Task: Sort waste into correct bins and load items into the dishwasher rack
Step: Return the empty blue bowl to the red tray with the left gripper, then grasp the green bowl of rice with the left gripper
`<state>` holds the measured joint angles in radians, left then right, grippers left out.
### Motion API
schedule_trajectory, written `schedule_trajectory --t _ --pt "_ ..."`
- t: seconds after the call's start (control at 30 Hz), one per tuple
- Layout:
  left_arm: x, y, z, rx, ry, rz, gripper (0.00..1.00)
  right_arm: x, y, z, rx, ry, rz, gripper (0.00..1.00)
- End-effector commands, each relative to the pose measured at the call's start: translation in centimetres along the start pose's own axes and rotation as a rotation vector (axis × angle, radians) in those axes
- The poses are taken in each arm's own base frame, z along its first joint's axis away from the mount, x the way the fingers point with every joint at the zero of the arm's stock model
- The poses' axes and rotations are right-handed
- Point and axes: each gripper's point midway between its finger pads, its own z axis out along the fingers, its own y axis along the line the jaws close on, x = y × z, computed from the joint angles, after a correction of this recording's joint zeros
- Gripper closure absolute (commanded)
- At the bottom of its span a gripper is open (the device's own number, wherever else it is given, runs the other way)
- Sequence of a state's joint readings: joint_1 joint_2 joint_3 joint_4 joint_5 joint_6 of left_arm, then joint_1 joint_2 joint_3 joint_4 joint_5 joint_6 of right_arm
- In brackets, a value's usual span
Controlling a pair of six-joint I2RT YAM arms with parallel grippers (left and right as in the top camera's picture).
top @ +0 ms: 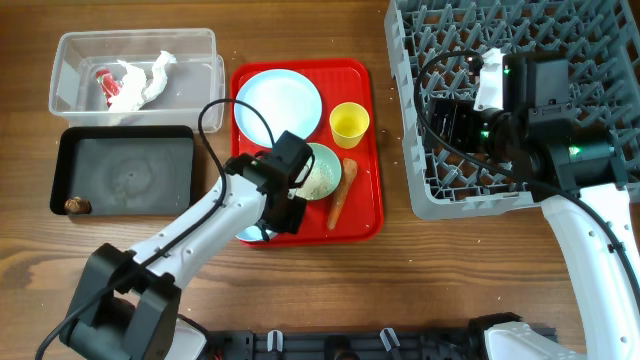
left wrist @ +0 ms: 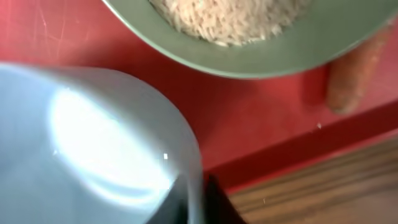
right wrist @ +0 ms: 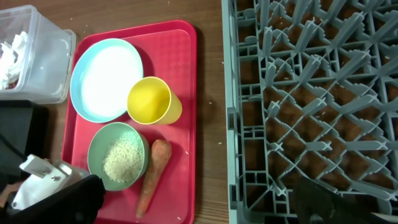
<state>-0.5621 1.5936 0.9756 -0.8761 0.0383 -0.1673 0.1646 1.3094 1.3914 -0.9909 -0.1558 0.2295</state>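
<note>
My left gripper (top: 268, 222) (left wrist: 196, 205) is shut on the rim of the light blue bowl (top: 250, 235) (left wrist: 93, 143) at the front of the red tray (top: 360, 215). Beside it on the tray are the pale green bowl (top: 322, 170) (right wrist: 99, 146) with white rice (left wrist: 230, 18), the orange carrot (top: 342, 195) (right wrist: 152, 174), the yellow cup (top: 349, 123) and the blue plate (top: 278, 105). My right gripper (top: 455, 120) (right wrist: 193, 205) is open and empty over the grey rack (top: 520, 30).
The clear tub (top: 70, 70) at the back left holds crumpled tissue (top: 145, 80) and a red-and-white wrapper (top: 105, 80). The black tray (top: 125, 170) in front of it holds a small brown lump (top: 77, 205). Bare wood separates the red tray and the rack.
</note>
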Motion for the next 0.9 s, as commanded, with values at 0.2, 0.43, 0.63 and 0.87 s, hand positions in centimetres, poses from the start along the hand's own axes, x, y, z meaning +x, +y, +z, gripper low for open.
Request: schedule_trajectory --t 0.2,0.43,0.63,0.87 --pt "-1.0 0.2 0.3 -0.020 -0.043 -0.001 0.57 -0.7 0.1 -0.1 -0.001 -0.013 -0.020 0.00" --pt "-6.1 -1.7 -4.5 0.010 -0.192 0.124 0.46 -0.7 0.1 -0.1 -0.002 -0.016 -0.020 0.00" --pt "-7.0 -4.0 -3.2 -0.005 -0.212 0.454 0.33 -0.6 0.0 0.3 0.000 -0.003 -0.015 0.00" --pt "-7.7 -4.3 1.7 -0.029 -0.140 0.539 0.36 0.1 -0.4 2.0 0.014 0.056 0.002 0.00"
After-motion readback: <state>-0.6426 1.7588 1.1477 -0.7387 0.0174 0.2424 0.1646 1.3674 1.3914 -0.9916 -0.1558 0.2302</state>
